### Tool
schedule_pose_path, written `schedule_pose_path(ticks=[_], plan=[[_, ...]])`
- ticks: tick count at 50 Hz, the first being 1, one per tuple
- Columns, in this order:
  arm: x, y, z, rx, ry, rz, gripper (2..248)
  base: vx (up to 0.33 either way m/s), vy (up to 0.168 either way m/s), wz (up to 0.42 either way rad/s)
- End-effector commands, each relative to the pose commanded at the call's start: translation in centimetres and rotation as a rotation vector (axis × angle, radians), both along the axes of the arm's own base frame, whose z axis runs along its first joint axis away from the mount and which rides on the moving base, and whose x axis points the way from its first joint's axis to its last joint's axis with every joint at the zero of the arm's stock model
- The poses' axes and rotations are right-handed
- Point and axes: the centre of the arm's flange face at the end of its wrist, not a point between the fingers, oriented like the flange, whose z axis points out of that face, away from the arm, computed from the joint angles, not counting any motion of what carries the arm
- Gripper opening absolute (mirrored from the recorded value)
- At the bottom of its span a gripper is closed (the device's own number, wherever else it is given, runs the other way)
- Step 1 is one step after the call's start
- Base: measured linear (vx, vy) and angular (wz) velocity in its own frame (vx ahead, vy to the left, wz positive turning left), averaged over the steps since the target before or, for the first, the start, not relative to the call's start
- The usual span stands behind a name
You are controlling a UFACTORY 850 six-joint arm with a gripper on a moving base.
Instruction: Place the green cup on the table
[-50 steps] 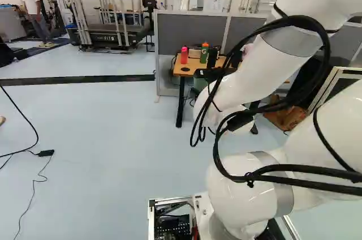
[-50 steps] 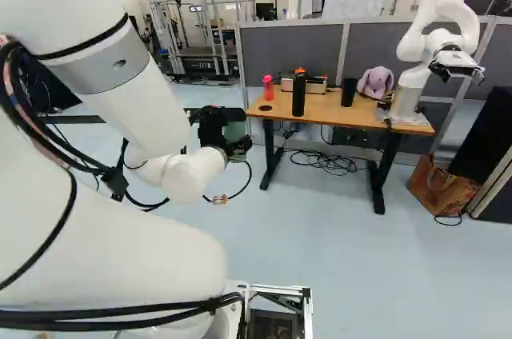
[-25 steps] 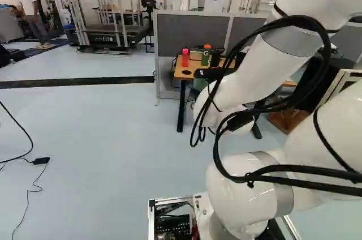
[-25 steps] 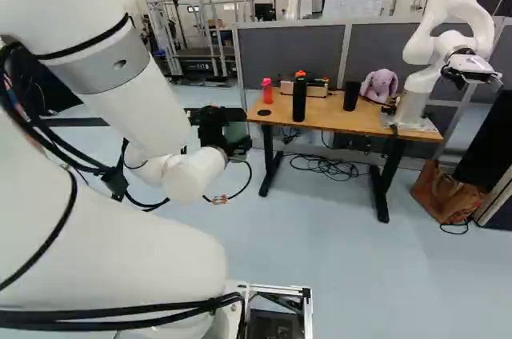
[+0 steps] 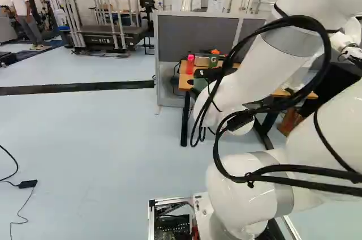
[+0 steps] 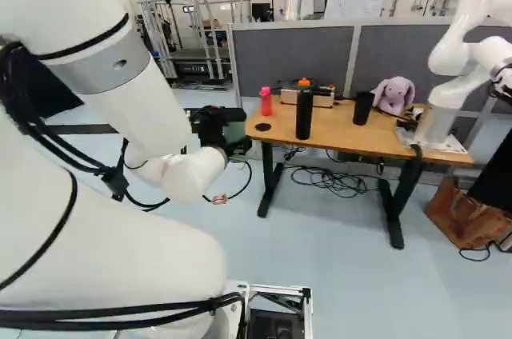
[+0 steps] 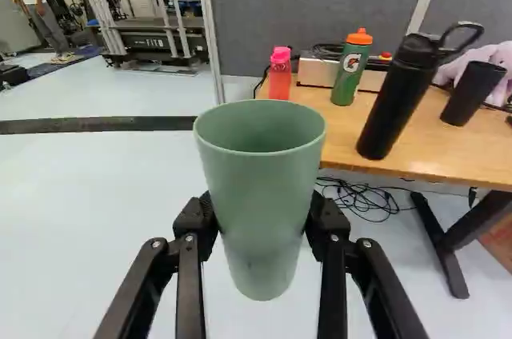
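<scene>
My gripper (image 6: 213, 126) hangs in the right base view, short of the table's near left end. In the wrist view both fingers of the gripper (image 7: 262, 223) press on the green cup (image 7: 260, 195) from two sides, so it is shut on the cup. The cup is upright, its open rim up, and looks empty inside. Part of the same green cup (image 6: 234, 130) shows behind the gripper in the right base view. The wooden table (image 6: 344, 129) stands ahead and to the right of the held cup.
On the table are a pink bottle (image 6: 266, 101), a green bottle (image 7: 351, 67), a tall black bottle (image 6: 304, 113), a black tumbler (image 6: 363, 107), a plush toy (image 6: 394, 95) and another robot (image 6: 448, 91). Cables (image 6: 332, 181) lie beneath. Grey partitions (image 6: 312, 53) stand behind.
The base has moved toward the table and turned slightly left; the table looks nearer. My arm keeps its pose over the base, cup in the gripper. The other robot's arm has shifted.
</scene>
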Motion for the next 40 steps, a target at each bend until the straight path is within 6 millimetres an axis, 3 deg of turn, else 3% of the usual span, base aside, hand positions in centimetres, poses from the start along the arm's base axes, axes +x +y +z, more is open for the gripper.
schedule_pose_path(ticks=[16,25,40], plan=[[0.2,0.0,0.0,0.000,0.001,0.000,125,0.301,0.029,-0.013],[0.9,0.0,0.1,0.000,0.004,-0.001,125,0.039,0.003,-0.006],[3.9,-0.5,0.5,0.004,0.014,-0.024,125,0.000,0.000,0.000]])
